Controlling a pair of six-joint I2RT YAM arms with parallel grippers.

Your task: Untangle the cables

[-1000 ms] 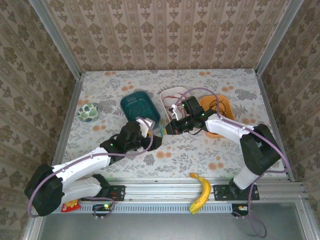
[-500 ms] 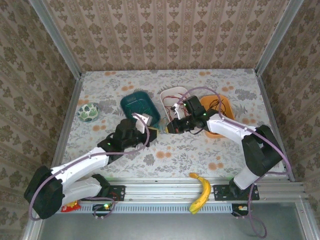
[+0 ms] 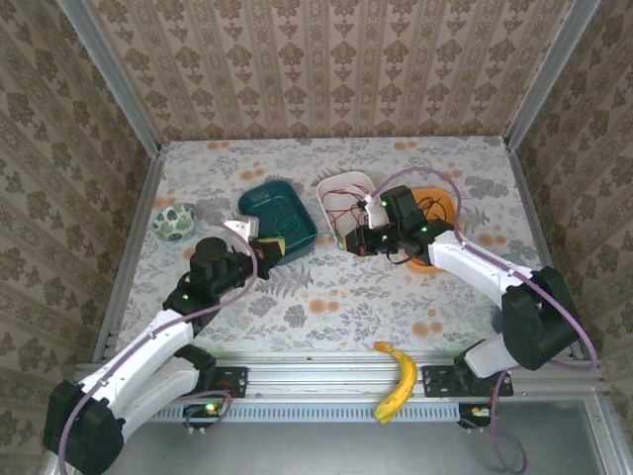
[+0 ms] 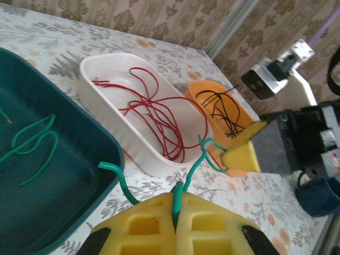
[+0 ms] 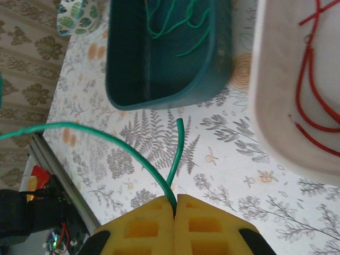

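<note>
Pulling too hard looks like the main risk here. The green cable (image 5: 177, 149) is strung above the counter (image 3: 396, 297) and pinched at both ends, so a sharp tug would probably slide it out of one set of yellow pads (image 4: 143, 228). Its loose tail by the teal tray (image 4: 79, 154) could get hooked on that rim. The slack near the white tray (image 4: 138, 154) might be dragged into the red cables (image 4: 159, 122). The black cables (image 4: 223, 109) in the orange tray (image 4: 202, 87) look safely out of it.

The left gripper (image 4: 176, 202), by the teal tray's near edge, is clamped tight on the green cable. The right gripper (image 5: 175, 204), by the white tray, is clenched on the same cable, and nothing else is touched.
</note>
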